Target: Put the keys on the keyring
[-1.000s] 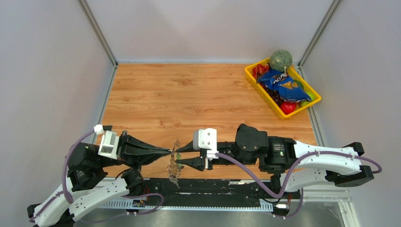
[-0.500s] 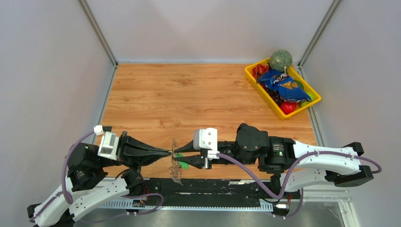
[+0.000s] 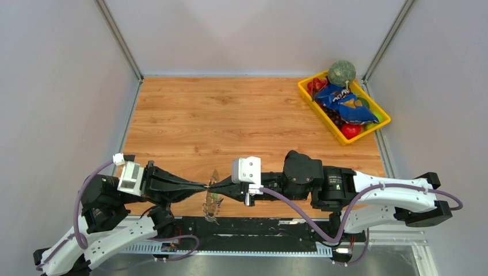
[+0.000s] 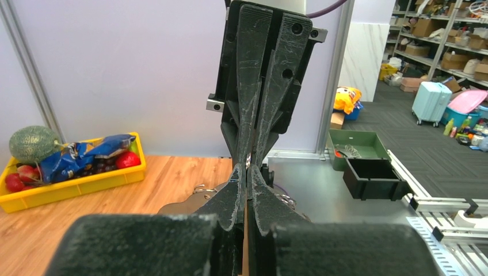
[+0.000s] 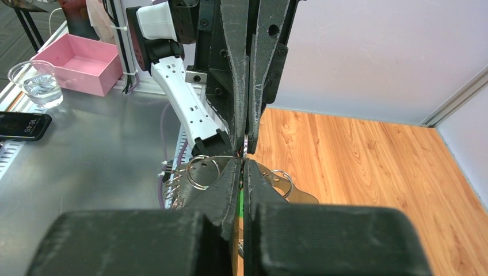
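Both arms sat tip to tip at lower centre! The left jaws pinched the thin grey key-fringed metal hoop [image 3: 210,208]; the right jaws clamped the green-tagged silver key bunch [image 5: 240,201].

A light wood-grain bench [image 3: 230,115] sits inside plain pale grey wall panels [image 3: 253,34] joined by slim aluminium corner posts [image 3: 118,37]. At its near edge lies a dull grey metal plate [image 5: 86,167] bearing a pink plastic box [image 5: 80,66], a clear glass of water [image 5: 37,80] and a black phone [image 5: 23,123]. To one side, a storeroom with a dark grey floor [image 4: 443,155] holds shelves of cardboard boxes [image 4: 429,26] and a pale blue suitcase [image 4: 431,100]; a dark green open bin [image 4: 357,141] and a black open bin [image 4: 374,175] stand on the metal plate. The light is even.
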